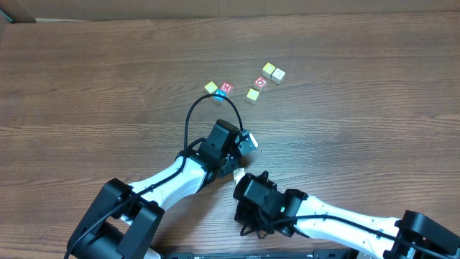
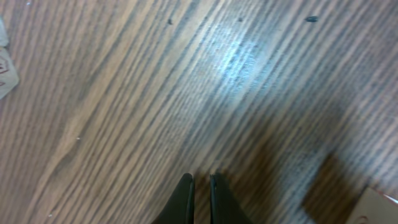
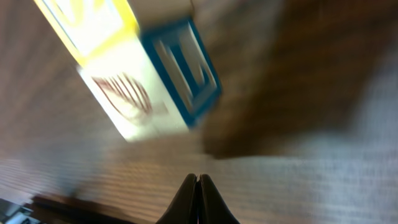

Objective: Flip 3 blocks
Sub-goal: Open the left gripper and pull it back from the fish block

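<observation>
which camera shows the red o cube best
Overhead: the red O cube lies in full view among the pale blocks. Left wrist shows only bare table and pale block parts at opposite edges; right wrist shows a blurred blue-edged block instead.

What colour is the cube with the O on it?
The O cube is red; the overhead view shows it best.

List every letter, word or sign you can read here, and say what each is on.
"M": top of the red cube.
"O": top of the other red cube.
"L", likely, blurred: blue-framed face of the block in the right wrist view.
Drawings on the pale cubes: too small to read.
</observation>
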`<state>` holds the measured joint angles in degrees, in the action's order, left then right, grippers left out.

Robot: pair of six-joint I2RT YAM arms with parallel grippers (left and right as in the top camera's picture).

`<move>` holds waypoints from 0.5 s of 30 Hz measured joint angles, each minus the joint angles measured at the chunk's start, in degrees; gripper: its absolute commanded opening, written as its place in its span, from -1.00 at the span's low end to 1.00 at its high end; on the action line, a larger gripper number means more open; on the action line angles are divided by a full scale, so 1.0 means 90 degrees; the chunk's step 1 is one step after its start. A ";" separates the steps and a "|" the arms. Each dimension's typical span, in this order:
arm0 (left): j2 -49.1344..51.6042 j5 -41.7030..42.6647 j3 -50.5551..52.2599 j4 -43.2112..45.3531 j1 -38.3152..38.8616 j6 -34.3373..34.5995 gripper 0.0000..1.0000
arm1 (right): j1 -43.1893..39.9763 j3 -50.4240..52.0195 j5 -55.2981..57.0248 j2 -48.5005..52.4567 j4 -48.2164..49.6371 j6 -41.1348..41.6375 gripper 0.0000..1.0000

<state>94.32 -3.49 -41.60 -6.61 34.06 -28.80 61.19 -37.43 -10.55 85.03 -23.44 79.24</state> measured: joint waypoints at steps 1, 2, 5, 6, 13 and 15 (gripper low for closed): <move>0.0000 -0.0056 -0.0012 0.0000 0.0000 0.0022 -0.91 | 0.0095 0.0000 -0.0002 0.0000 -0.0061 0.0044 -0.92; 0.0000 -0.0114 -0.0029 -0.0005 0.0000 0.0041 -0.92 | 0.0155 0.0000 -0.0005 0.0000 -0.0124 0.0080 -0.92; 0.0000 -0.0355 -0.0177 -0.0044 -0.0027 0.0163 -0.92 | 0.0255 0.0000 -0.0017 -0.0007 -0.0274 0.0197 -0.92; 0.0000 -0.0437 -0.0262 -0.0051 -0.0056 0.0221 -0.91 | 0.0257 0.0000 -0.0007 -0.0029 -0.0340 0.0221 -0.92; -0.0148 -0.0651 -0.0576 -0.0097 -0.0447 0.0959 -0.92 | 0.0257 0.0000 0.0345 -0.0658 -0.1103 0.0233 -0.92; -0.0330 -0.0675 -0.0588 -0.0233 -0.0600 0.1275 -0.92 | 0.0255 0.0000 0.0527 -0.0930 -0.1180 0.0046 -0.92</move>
<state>91.35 -9.56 -46.89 -8.71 28.67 -17.32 63.48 -37.43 -5.80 76.66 -34.06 79.66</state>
